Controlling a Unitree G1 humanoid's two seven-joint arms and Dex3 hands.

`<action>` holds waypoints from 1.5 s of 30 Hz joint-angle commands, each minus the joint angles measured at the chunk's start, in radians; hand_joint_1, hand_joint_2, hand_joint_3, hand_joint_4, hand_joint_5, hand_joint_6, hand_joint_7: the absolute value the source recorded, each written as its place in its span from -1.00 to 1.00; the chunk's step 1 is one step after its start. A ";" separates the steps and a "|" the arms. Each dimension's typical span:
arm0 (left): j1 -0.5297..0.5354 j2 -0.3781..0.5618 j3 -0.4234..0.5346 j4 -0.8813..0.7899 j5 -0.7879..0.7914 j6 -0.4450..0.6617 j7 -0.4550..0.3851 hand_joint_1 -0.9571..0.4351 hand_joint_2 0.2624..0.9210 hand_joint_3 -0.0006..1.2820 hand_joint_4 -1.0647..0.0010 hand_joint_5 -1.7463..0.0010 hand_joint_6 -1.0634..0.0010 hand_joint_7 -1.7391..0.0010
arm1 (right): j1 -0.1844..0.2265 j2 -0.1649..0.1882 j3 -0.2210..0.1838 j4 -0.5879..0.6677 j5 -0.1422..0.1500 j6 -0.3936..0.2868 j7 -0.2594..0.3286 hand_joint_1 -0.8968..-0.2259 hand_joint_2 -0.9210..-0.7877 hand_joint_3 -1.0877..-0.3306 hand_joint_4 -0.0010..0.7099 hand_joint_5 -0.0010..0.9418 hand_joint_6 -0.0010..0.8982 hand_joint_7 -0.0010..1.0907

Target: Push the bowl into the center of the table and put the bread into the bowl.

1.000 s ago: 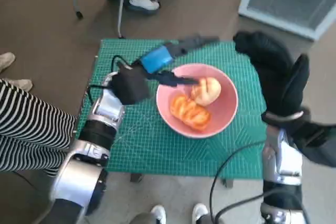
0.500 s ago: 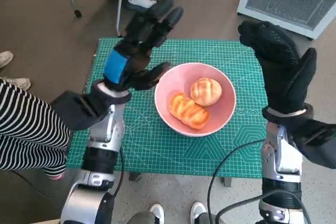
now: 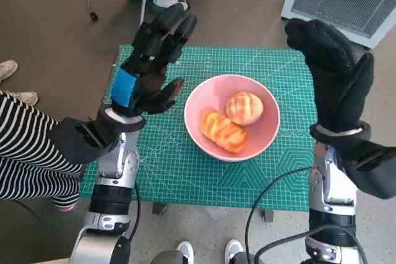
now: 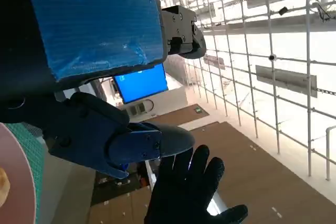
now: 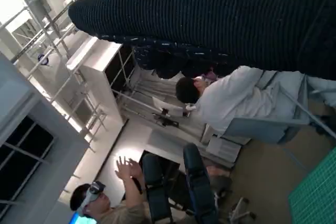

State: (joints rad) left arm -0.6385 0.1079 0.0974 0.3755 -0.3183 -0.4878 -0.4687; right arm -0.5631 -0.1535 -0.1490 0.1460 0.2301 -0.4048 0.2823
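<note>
1. I see the pink bowl (image 3: 232,117) sitting near the middle of the green cutting mat (image 3: 185,171), with a round bun (image 3: 244,107) and a longer bread roll (image 3: 223,131) touching each other inside it.
2. My left hand (image 3: 148,72) is raised above the mat's left side, fingers spread, holding nothing.
3. My right hand (image 3: 334,85) is raised at the mat's right edge, fingers apart, empty too.
4. I judge both steps done: the next move is only keeping the arms raised clear of the bowl.
</note>
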 commanded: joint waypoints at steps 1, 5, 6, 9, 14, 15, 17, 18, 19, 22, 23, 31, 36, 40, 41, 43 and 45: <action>0.018 -0.008 0.002 -0.025 0.001 -0.004 0.003 -0.59 1.00 -0.31 0.66 1.00 1.00 0.46 | 0.003 -0.008 0.005 -0.008 -0.015 0.029 -0.014 -0.52 -1.00 0.00 -0.47 -0.97 -0.90 0.08; 0.020 -0.011 0.001 -0.022 0.002 -0.012 0.001 -0.59 1.00 -0.32 0.67 1.00 1.00 0.46 | -0.001 -0.011 0.005 -0.016 -0.018 0.042 -0.019 -0.51 -1.00 0.01 -0.47 -0.97 -0.90 0.08; 0.020 -0.012 0.001 -0.020 0.001 -0.013 -0.001 -0.59 1.00 -0.32 0.67 1.00 1.00 0.45 | -0.001 -0.011 0.005 -0.018 -0.018 0.046 -0.020 -0.51 -1.00 0.01 -0.47 -0.97 -0.89 0.08; 0.019 -0.016 0.000 -0.017 0.001 -0.016 -0.002 -0.59 1.00 -0.34 0.67 1.00 1.00 0.44 | -0.001 -0.014 0.005 -0.025 -0.020 0.054 -0.024 -0.51 -1.00 0.03 -0.47 -0.97 -0.89 0.07; 0.017 -0.021 -0.003 -0.020 0.003 -0.014 -0.001 -0.58 1.00 -0.35 0.67 1.00 1.00 0.42 | 0.002 -0.016 0.005 -0.034 -0.021 0.066 -0.026 -0.51 -1.00 0.03 -0.47 -0.98 -0.89 0.07; 0.017 -0.022 -0.004 -0.022 0.003 -0.013 -0.001 -0.58 1.00 -0.35 0.67 1.00 1.00 0.41 | 0.003 -0.017 0.005 -0.035 -0.020 0.068 -0.026 -0.51 -1.00 0.04 -0.46 -0.98 -0.89 0.06; 0.017 -0.025 -0.004 -0.024 0.000 -0.009 -0.002 -0.57 1.00 -0.36 0.67 1.00 1.00 0.41 | 0.005 -0.017 0.006 -0.040 -0.021 0.072 -0.027 -0.52 -1.00 0.04 -0.46 -0.98 -0.89 0.06; 0.016 -0.026 -0.004 -0.024 -0.001 -0.008 -0.002 -0.57 1.00 -0.36 0.67 1.00 1.00 0.41 | 0.006 -0.016 0.006 -0.041 -0.022 0.073 -0.028 -0.52 -1.00 0.04 -0.46 -0.98 -0.89 0.06; 0.016 -0.027 -0.004 -0.024 -0.001 -0.008 -0.002 -0.57 1.00 -0.36 0.67 1.00 1.00 0.41 | 0.007 -0.016 0.006 -0.042 -0.022 0.074 -0.027 -0.53 -1.00 0.04 -0.46 -0.98 -0.89 0.06; 0.017 -0.032 -0.006 -0.034 0.003 -0.004 0.004 -0.56 1.00 -0.36 0.67 1.00 1.00 0.41 | 0.009 -0.017 0.005 -0.045 -0.023 0.077 -0.026 -0.54 -1.00 0.04 -0.46 -0.98 -0.89 0.06; 0.018 -0.033 -0.007 -0.037 0.004 -0.004 0.005 -0.57 1.00 -0.36 0.67 1.00 1.00 0.41 | 0.010 -0.018 0.005 -0.046 -0.022 0.077 -0.026 -0.54 -1.00 0.04 -0.46 -0.98 -0.88 0.06; 0.020 -0.049 0.004 -0.038 -0.007 -0.017 0.013 -0.56 1.00 -0.40 0.67 1.00 1.00 0.40 | 0.017 -0.022 0.001 -0.052 -0.017 0.083 -0.021 -0.53 -1.00 0.04 -0.45 -0.98 -0.88 0.05; 0.013 -0.063 0.005 -0.025 -0.003 -0.035 0.020 -0.56 1.00 -0.42 0.66 0.99 1.00 0.38 | 0.022 -0.022 0.002 -0.054 -0.016 0.081 -0.020 -0.53 -1.00 0.05 -0.45 -0.98 -0.90 0.04; 0.010 -0.069 0.005 -0.015 -0.003 -0.047 0.021 -0.56 1.00 -0.42 0.66 0.99 1.00 0.37 | 0.026 -0.023 0.002 -0.055 -0.015 0.077 -0.020 -0.52 -1.00 0.05 -0.45 -0.98 -0.91 0.04; 0.009 -0.070 0.006 -0.011 -0.005 -0.051 0.019 -0.56 1.00 -0.43 0.66 0.99 1.00 0.36 | 0.026 -0.023 0.002 -0.055 -0.014 0.076 -0.020 -0.52 -1.00 0.05 -0.45 -0.98 -0.91 0.03; 0.006 -0.071 0.008 -0.002 -0.006 -0.058 0.016 -0.56 1.00 -0.43 0.67 0.99 1.00 0.36 | 0.027 -0.022 0.002 -0.053 -0.014 0.074 -0.020 -0.51 -1.00 0.05 -0.45 -0.98 -0.91 0.03; 0.004 -0.071 0.010 0.005 -0.005 -0.063 0.015 -0.55 1.00 -0.43 0.67 0.99 1.00 0.36 | 0.027 -0.022 0.002 -0.051 -0.015 0.071 -0.020 -0.50 -1.00 0.05 -0.45 -0.98 -0.91 0.03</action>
State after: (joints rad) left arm -0.6300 0.0374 0.0981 0.3672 -0.3197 -0.5341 -0.4516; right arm -0.5638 -0.1708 -0.1488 0.0918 0.2228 -0.3370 0.2626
